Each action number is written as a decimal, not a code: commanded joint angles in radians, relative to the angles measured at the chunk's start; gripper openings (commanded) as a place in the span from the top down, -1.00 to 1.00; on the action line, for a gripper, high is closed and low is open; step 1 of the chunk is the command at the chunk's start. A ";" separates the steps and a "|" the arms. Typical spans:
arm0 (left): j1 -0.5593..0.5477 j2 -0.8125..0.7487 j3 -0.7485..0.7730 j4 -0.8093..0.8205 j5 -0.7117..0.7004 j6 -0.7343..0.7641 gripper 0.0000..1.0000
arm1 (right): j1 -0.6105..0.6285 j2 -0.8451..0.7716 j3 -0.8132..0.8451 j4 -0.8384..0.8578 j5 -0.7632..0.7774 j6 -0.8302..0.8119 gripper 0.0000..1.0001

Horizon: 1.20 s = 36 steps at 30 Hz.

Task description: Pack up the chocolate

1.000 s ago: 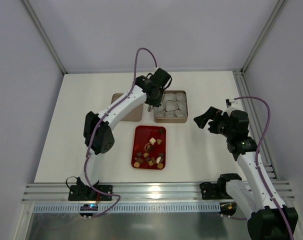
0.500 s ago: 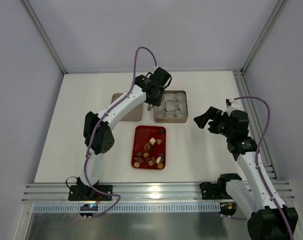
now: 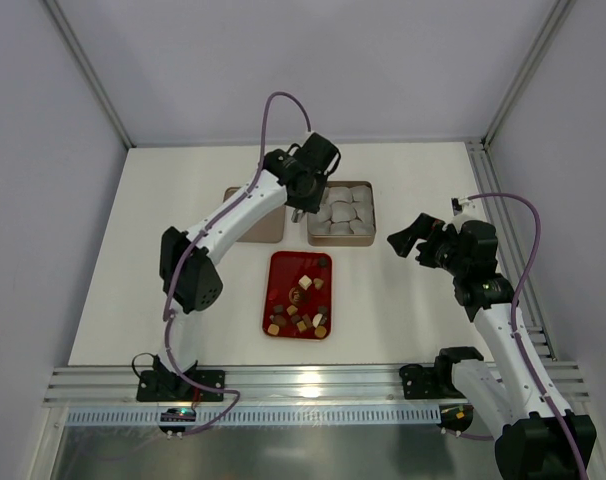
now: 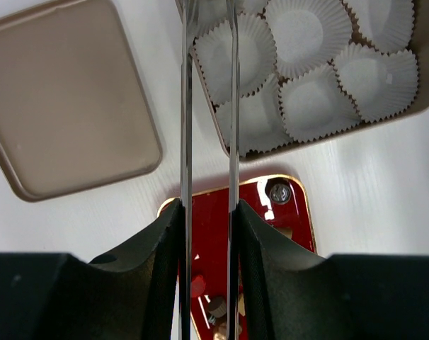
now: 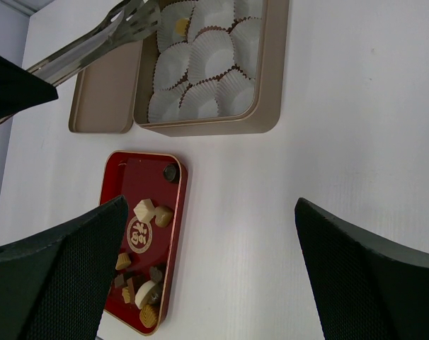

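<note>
The chocolate (image 3: 299,300) lies as several dark, tan and cream pieces in the red tray (image 3: 283,268); it also shows in the right wrist view (image 5: 145,210). One tan piece (image 5: 180,27) sits in a paper cup in the gold tin (image 3: 340,240). My left gripper (image 3: 303,188) is shut on metal tongs (image 4: 207,106), held above the tin's left edge, and I see nothing between the tong tips (image 5: 133,20). My right gripper (image 3: 408,240) is open and empty, to the right of the tin and tray.
The tin (image 5: 207,126) holds several white paper cups (image 4: 310,32). Its lid (image 4: 66,127) lies flat to the left of it. The red tray (image 4: 289,230) lies in front of the tin, a dark round piece (image 4: 278,192) in its far corner.
My left arm's elbow has swung slightly left; the gripper and tongs stay over the tin's left edge. The right arm has not moved.
</note>
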 commanded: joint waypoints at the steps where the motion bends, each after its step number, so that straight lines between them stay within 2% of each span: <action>1: -0.026 -0.182 -0.050 -0.003 0.031 0.002 0.31 | -0.002 -0.003 0.025 0.022 -0.012 -0.018 -0.99; 12: -0.153 -0.604 -0.531 -0.009 0.049 -0.090 0.30 | -0.002 0.000 0.019 0.028 -0.019 -0.023 -1.00; 18: -0.218 -0.803 -0.702 -0.058 0.054 -0.165 0.29 | 0.000 0.000 0.016 0.028 -0.024 -0.024 -0.99; 27: -0.288 -0.943 -0.866 -0.145 0.020 -0.256 0.29 | 0.004 -0.003 0.016 0.025 -0.022 -0.026 -1.00; 36: -0.351 -0.972 -0.949 -0.182 -0.026 -0.319 0.29 | 0.006 -0.003 0.021 0.020 -0.022 -0.029 -0.99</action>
